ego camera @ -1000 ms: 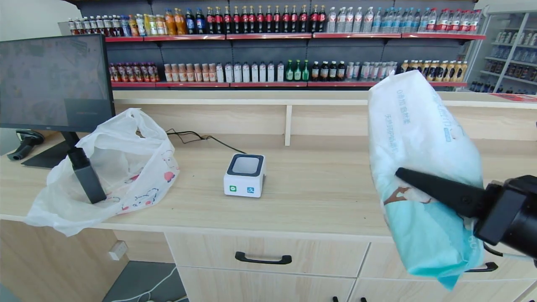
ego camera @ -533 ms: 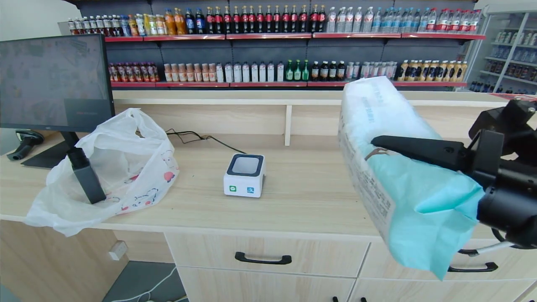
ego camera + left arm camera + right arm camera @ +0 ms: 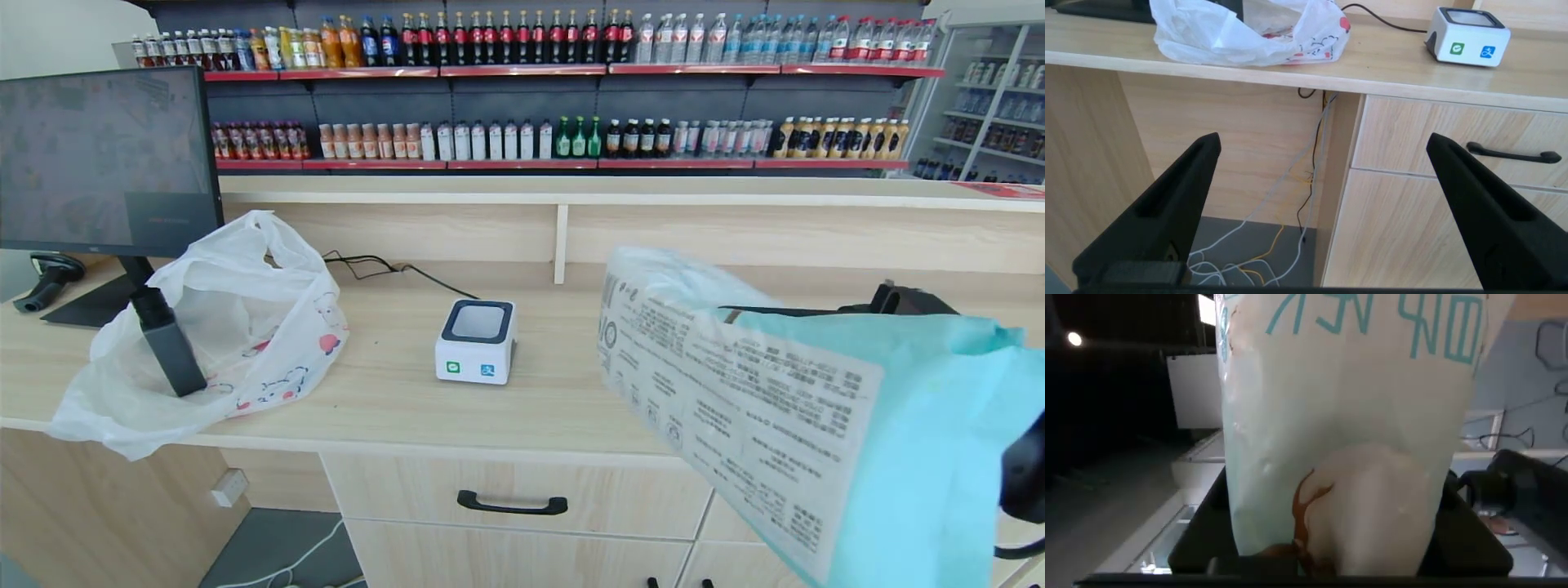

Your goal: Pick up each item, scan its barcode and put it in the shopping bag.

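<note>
Scanning step, seemingly: clamping the soft pack [image 3: 775, 425] tight in the right gripper [image 3: 1331, 539], aloft over the counter's [image 3: 571, 392] right end, well apart from the scanner [image 3: 477, 340]. Calls for bringing the barcode over the scanner window, then carrying across to the shopping bag [image 3: 245, 318]. Can't pick out the barcode in that fine print, nor see the pack's cut-off lower end.

Glossy plastic pack [image 3: 775, 425]; thin crinkled plastic shopping bag [image 3: 245, 327]; matt wood-grain counter [image 3: 555, 400].
</note>
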`<state>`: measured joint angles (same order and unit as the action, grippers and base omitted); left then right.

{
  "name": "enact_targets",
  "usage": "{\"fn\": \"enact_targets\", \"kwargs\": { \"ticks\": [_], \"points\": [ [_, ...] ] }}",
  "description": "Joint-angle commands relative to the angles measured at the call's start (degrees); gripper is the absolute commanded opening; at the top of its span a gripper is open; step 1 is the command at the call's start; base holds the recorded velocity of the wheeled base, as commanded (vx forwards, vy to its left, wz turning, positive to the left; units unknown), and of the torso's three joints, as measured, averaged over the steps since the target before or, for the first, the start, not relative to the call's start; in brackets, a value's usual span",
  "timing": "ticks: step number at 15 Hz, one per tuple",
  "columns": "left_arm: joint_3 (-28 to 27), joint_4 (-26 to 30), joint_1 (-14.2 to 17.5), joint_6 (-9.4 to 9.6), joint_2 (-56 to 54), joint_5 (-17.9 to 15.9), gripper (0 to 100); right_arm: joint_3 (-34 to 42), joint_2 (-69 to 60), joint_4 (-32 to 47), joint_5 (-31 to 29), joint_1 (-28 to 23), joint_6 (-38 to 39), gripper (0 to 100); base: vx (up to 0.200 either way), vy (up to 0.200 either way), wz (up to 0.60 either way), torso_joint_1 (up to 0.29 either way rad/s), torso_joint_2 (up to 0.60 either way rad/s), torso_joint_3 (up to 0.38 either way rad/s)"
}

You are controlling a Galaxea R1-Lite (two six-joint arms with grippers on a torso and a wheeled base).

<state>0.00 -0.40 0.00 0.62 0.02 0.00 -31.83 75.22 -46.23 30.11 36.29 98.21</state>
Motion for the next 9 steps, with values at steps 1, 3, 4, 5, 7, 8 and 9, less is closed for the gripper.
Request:
{"fn": "enact_targets", "kwargs": {
  "ticks": [1, 3, 4, 5, 7, 8, 9],
  "points": [
    [0.00, -0.04, 0.00, -0.01, -0.02, 0.00, 100, 1.95, -0.25, -2.46, 1.35, 0.01, 5.50, 0, 0.000, 0.000, 0.00, 0.000, 0.00, 0.000],
    [0.00, -0.04, 0.00, -0.01, -0.02, 0.00, 100, 3.00, 1.42, -8.88, 2.58, 0.10, 13.50, 0, 0.000, 0.000, 0.00, 0.000, 0.00, 0.000],
    [0.00, -0.04, 0.00, -0.01, -0.02, 0.00, 100, 5.02, 1.86, -11.69, 5.40, 0.10, 17.28, 0, 0.000, 0.000, 0.00, 0.000, 0.00, 0.000],
    [0.00, -0.04, 0.00, -0.01, -0.02, 0.00, 100, 6.25, 1.78, -13.10, 7.77, 0.10, 19.92, 0, 0.000, 0.000, 0.00, 0.000, 0.00, 0.000],
    [0.00, -0.04, 0.00, -0.01, -0.02, 0.00, 100, 9.15, 1.42, -17.85, 13.13, 0.18, 28.18, 0, 0.000, 0.000, 0.00, 0.000, 0.00, 0.000],
    [0.00, -0.04, 0.00, -0.01, -0.02, 0.00, 100, 10.12, 3.53, -22.94, 14.71, 1.15, 33.98, 0, 0.000, 0.000, 0.00, 0.000, 0.00, 0.000],
    [0.00, -0.04, 0.00, -0.01, -0.02, 0.00, 100, 9.86, 5.47, -25.76, 14.80, 1.15, 37.41, 0, 0.000, 0.000, 0.00, 0.000, 0.00, 0.000]
  ]
}}
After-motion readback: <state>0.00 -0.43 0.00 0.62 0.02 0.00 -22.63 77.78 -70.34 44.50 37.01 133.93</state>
